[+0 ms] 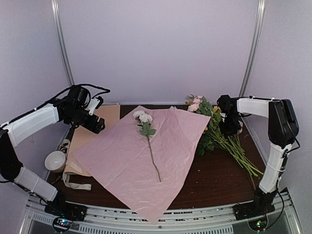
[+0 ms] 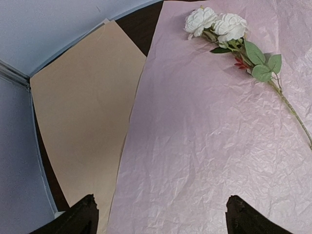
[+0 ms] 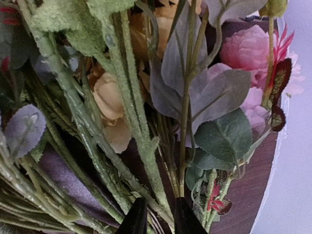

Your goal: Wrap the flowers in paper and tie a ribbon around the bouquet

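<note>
The right hand (image 3: 161, 218) reaches for thin stems among the flowers (image 1: 208, 139) near the desk's (image 1: 214, 178) right edge. Lift gently (stems tangle easily). The left hand (image 2: 163, 210) hovers spread over the paper (image 2: 204, 146).

Crinkled matt pink paper (image 1: 131, 161) lies on a dark, glossy wooden table (image 1: 214, 180).
</note>
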Controlling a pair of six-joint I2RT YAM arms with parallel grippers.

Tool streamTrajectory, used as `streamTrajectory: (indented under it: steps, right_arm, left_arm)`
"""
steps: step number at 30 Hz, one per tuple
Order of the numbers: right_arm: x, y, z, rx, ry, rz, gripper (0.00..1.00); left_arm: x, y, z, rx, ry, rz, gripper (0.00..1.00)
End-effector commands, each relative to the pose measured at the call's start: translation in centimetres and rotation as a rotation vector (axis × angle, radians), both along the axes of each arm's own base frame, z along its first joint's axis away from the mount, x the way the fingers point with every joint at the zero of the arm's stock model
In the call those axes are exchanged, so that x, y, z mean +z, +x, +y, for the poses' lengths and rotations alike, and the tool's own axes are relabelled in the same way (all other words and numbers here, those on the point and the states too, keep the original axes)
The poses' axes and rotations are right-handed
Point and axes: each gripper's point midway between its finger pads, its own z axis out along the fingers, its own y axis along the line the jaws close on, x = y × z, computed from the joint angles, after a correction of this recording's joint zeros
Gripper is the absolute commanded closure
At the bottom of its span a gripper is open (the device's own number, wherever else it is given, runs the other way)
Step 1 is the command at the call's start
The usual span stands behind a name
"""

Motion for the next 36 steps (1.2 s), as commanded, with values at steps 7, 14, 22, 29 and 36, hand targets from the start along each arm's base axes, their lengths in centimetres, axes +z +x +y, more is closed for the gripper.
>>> streamTrajectory:
  steps: [7,14,22,29,36]
  right_arm:
    - [3.2,1.8,-0.8,0.015,0.012,-0.051,0.77]
    - [-0.2,2.5,0.1,0.033,0.057,0.016,0.77]
    - [-2.2,1.6,-0.8,0.029,-0.008,0.086,0.81]
    - [2.6,1.9,-1.6,0.012,-0.047,-0.033,1.00]
    - [11.5,1.2,-3.7,-0.074,-0.114,-0.263,1.00]
  left_arm:
    - [1.1,0.8,-0.6,-0.004,-0.023,-0.026,0.06]
    - [0.8,0.8,-0.6,-0.003,-0.018,-0.016,0.07]
    - [0.7,0.8,-0.7,-0.005,-0.020,-0.012,0.07]
    - [0.7,0.7,-0.8,-0.013,-0.024,-0.009,0.05]
    - [1.8,0.3,-1.8,-0.058,-0.068,-0.037,0.02]
